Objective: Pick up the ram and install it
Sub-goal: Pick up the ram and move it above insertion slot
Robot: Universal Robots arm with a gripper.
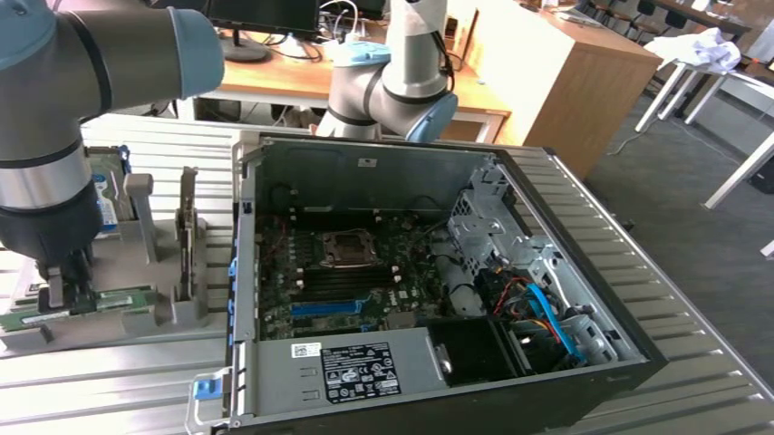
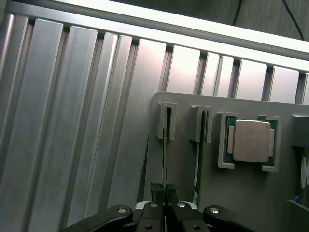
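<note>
Ram [image 1: 121, 297] stands on edge in the grey holder [image 2: 183, 169], gripper [image 2: 164, 193] jaws clenched on it. Judged the pick-up step; freeing it calls for a straight pull.

The ram [image 1: 121, 297] is a long, thin green board stick with a row of small dark chips on its face. It stands upright on its long edge in the slot nearest one edge of the grey holder [image 1: 127, 326]. Edge-on in the wrist view, it is a thin line pinched between the fingers of the gripper [image 2: 164, 193].
</note>
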